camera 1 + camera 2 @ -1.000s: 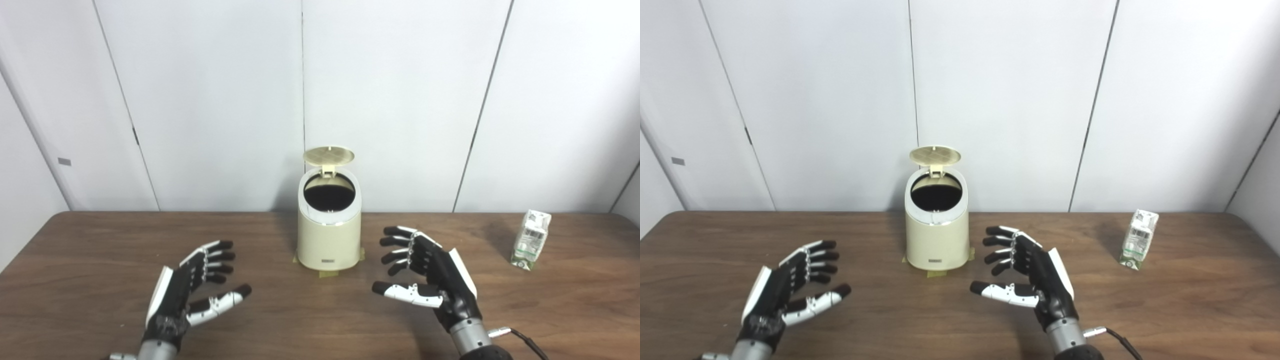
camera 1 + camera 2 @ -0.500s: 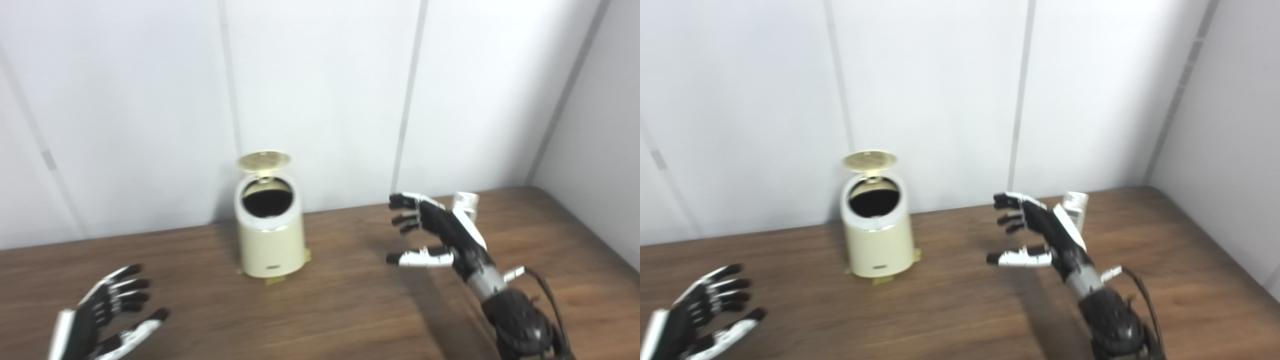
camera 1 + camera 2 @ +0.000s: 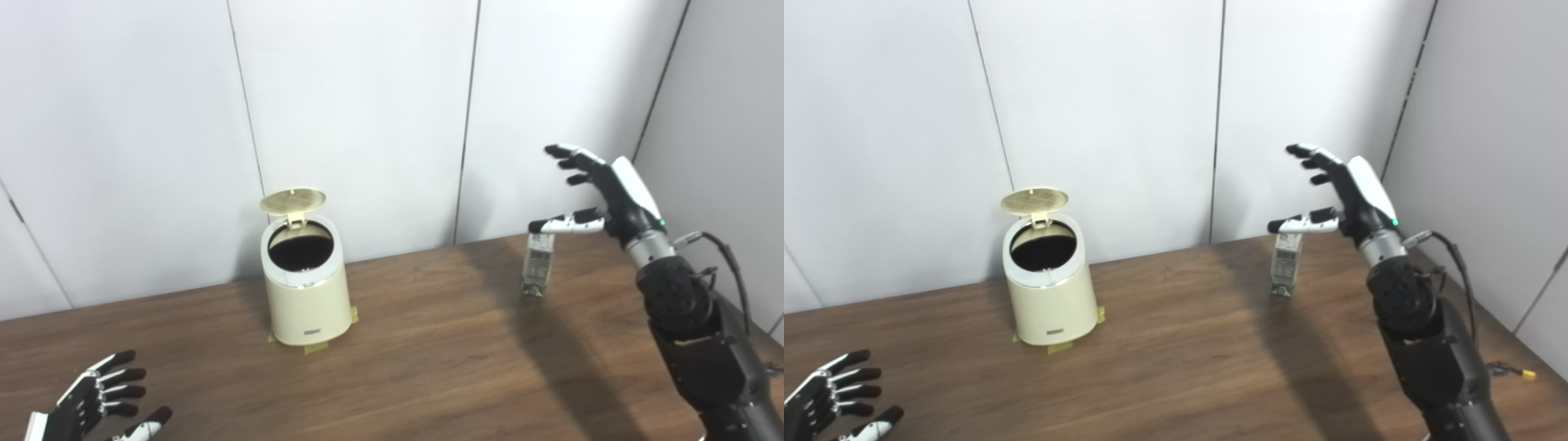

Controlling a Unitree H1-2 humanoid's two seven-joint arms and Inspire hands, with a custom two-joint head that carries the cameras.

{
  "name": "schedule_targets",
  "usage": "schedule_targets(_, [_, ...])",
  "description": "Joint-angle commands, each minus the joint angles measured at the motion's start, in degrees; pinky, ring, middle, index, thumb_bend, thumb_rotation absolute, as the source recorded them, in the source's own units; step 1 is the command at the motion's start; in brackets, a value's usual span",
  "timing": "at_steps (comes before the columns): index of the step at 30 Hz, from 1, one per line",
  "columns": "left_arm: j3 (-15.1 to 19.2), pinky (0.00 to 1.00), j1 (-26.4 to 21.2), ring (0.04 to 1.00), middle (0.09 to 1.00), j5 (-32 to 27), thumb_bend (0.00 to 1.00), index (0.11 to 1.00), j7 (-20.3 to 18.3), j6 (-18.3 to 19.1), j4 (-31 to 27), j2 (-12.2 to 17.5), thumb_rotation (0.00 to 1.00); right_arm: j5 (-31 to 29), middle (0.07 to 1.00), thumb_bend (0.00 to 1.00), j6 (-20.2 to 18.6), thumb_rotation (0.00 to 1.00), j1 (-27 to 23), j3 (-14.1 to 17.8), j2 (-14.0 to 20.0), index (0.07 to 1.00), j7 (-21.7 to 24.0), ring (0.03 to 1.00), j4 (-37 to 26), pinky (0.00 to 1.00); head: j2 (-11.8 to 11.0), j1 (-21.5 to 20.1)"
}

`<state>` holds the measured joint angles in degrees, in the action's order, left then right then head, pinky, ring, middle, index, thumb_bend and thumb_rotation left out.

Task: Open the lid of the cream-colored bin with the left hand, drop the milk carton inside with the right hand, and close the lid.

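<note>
Cream bin (image 3: 306, 294) bears an unreadable label; milk carton (image 3: 539, 266) likewise.

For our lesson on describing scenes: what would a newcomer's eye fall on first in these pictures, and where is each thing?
First, the right robot hand, raised high with fingers spread, open above the milk carton standing upright at the table's far right. Next, the cream-colored bin near the wall left of centre, its lid tipped up over a dark opening. The left robot hand waits open at the bottom left corner.
</note>
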<state>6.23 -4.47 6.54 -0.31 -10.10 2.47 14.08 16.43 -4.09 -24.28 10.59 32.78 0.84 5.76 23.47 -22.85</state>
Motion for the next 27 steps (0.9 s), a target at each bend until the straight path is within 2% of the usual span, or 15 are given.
schedule_targets(1, [0.22,0.58,-1.91,0.641,0.691,0.12,0.69,0.769,0.45,-2.46,-0.78,0.87,0.02,-2.54,0.879,0.82,2.14,0.17,-3.01,0.82,2.71,0.851,1.24,0.862,2.19,0.77,0.07,-0.16])
schedule_targets(6, [0.38,0.57,-1.92,0.636,0.686,0.1,0.69,0.766,0.44,-2.5,-0.64,1.11,0.02,-6.16,0.883,0.81,4.18,0.13,-4.09,0.75,3.8,0.861,3.29,0.871,6.96,0.81,0.25,-0.35])
schedule_targets(10, [0.52,0.56,-1.89,0.63,0.683,-0.53,0.69,0.764,0.13,-2.73,-0.32,1.26,0.03,-11.26,0.904,0.88,3.95,0.17,-5.01,1.16,3.67,0.887,6.64,0.865,11.48,0.77,0.36,-0.35])
schedule_targets(12, [0.51,0.54,-1.83,0.622,0.682,-0.76,0.7,0.762,-0.06,-2.6,-0.42,1.3,0.02,-12.43,0.919,0.88,3.66,0.16,-5.13,0.81,3.59,0.907,7.66,0.885,13.14,0.81,0.4,-0.35])
schedule_targets(15, [0.53,0.54,-1.76,0.621,0.682,-1.18,0.7,0.763,-0.39,-2.64,-0.29,1.46,0.02,-12.36,0.925,0.87,3.09,0.16,-4.91,-0.35,3.65,0.931,8.77,0.903,14.39,0.84,0.62,-0.32])
schedule_targets(17, [0.51,0.53,-1.73,0.619,0.684,-1.39,0.7,0.764,-0.6,-2.71,-0.15,1.62,0.02,-12.46,0.928,0.91,2.22,0.2,-4.93,-0.81,3.46,0.942,9.21,0.905,15.29,0.86,0.69,-0.34])
schedule_targets(19, [0.4,0.53,-1.73,0.623,0.688,-1.34,0.7,0.765,-0.74,-2.85,-0.07,1.81,0.0,-12.74,0.932,0.91,1.27,0.18,-5.07,-0.84,2.99,0.947,9.2,0.906,16.34,0.87,0.71,-0.31])
schedule_targets(24, [0.17,0.53,-1.77,0.625,0.684,-2.05,0.69,0.764,-1.18,-3.36,0.26,2.1,0.0,-11.05,0.914,0.86,3.24,0.1,-5.21,-2.13,1.92,0.917,7.59,0.887,19.52,0.84,0.92,-0.19])
schedule_targets(27, [0.19,0.51,-1.73,0.621,0.688,-2.38,0.69,0.767,-1.24,-3.05,0.21,2.08,0.0,-10.51,0.905,0.82,5.23,0.1,-5.65,-2.83,1.28,0.919,6.51,0.874,22.42,0.83,1.01,-0.18])
